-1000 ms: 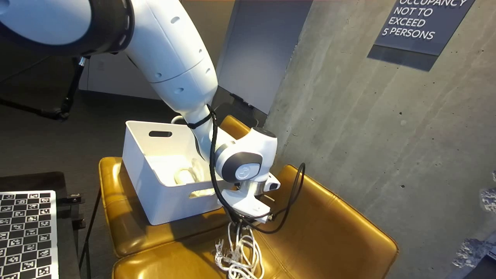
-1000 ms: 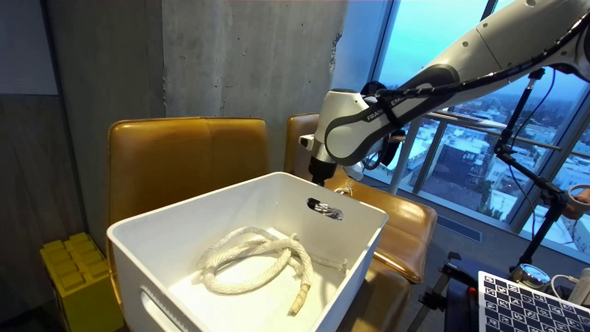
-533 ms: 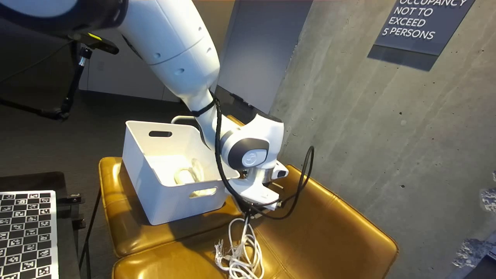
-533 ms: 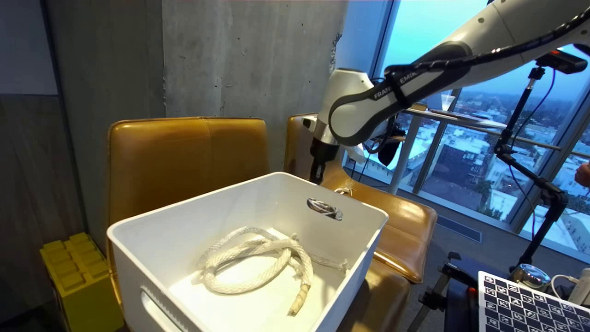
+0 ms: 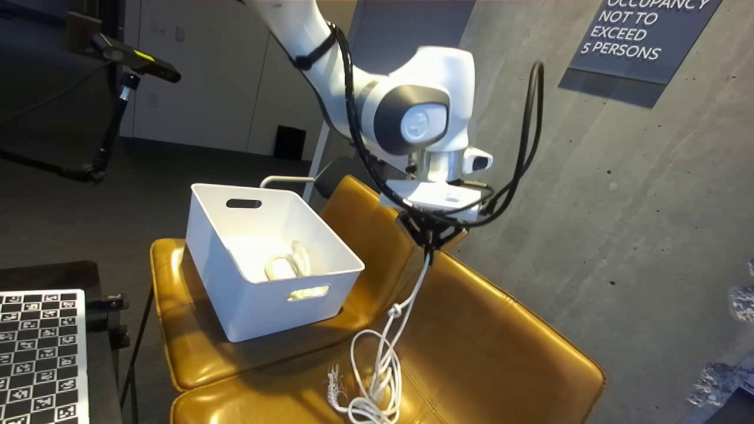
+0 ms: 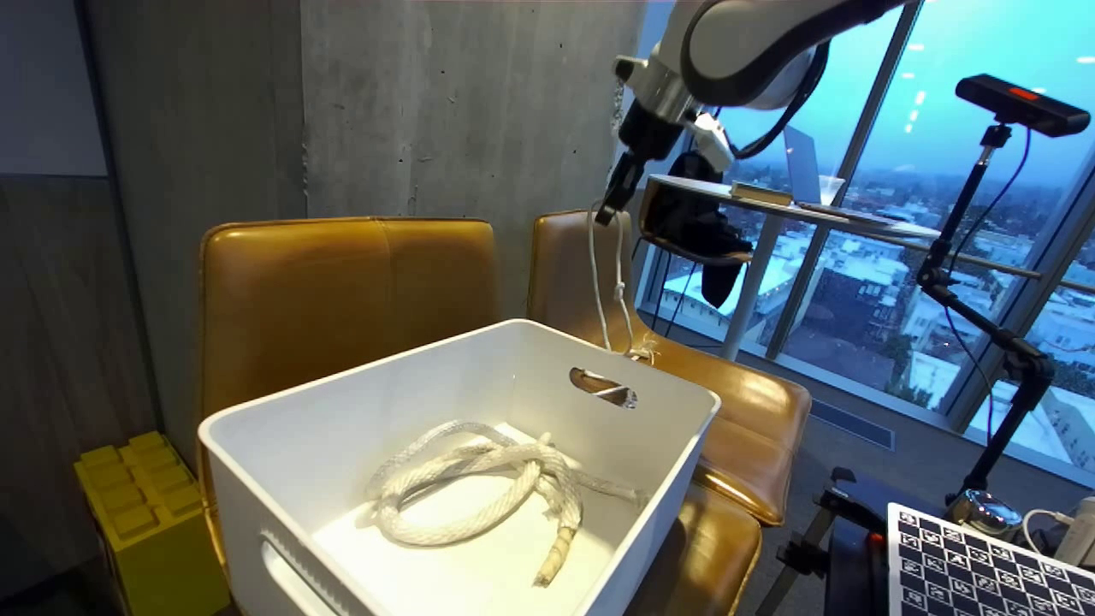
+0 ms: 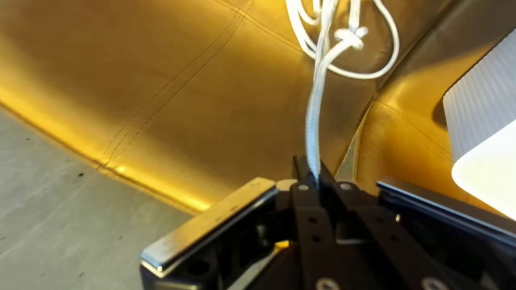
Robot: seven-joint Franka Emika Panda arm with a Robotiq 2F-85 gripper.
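Position: above a tan leather chair (image 5: 265,394), the black two-finger tool (image 5: 430,259) is clamped on a thin white braided cord (image 7: 313,125). Cord runs down from the tool; its lower part lies heaped on the chair near the crease with the backrest (image 5: 506,347), one loop close to the chair edge facing the neighbouring tan leather chair (image 5: 377,253).

Count: foreground chairs, two, side by side; white rectangular plastic bin (image 5: 265,312), one, standing on the neighbouring chair; thick cream rope (image 6: 571,506) coiled inside the bin, one piece or more, cannot tell; thin cord, one; knot (image 7: 351,38), one seen; frayed end (image 5: 334,388), one seen.

Appearance of cord: heap of slack, overlapping loops; two strands hanging beneath the tool in an exterior view; knot small and lumpy, partway down one strand; frayed end splayed into loose threads.
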